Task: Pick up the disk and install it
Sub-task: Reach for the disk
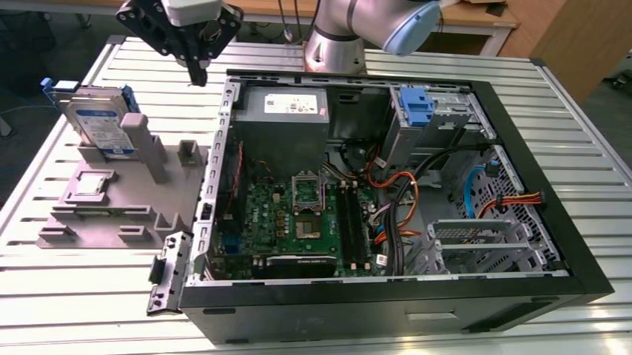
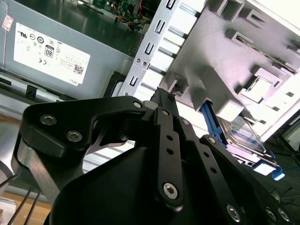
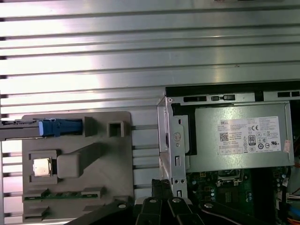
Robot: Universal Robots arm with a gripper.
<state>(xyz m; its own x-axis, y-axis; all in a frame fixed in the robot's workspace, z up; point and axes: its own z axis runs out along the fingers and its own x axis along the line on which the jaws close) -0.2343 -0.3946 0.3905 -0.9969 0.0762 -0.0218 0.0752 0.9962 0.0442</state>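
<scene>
Exterior view: flat silver blue-framed disk [image 1: 97, 122] stands on edge in grey plastic fixture [image 1: 91, 220], probably so its upper rim is free for grasping; black end effector [image 1: 198, 76], narrow and empty, hangs at its 2 o'clock.

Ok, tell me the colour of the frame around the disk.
Blue frame around the disk; clearest in the exterior view.

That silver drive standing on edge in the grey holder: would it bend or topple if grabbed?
Probably stiff: the disk looks like a metal slab in a blue frame. Likely heavy for its size. Standing on edge in the grey fixture, it might tip if nudged, though the posts seem to brace it.
</scene>
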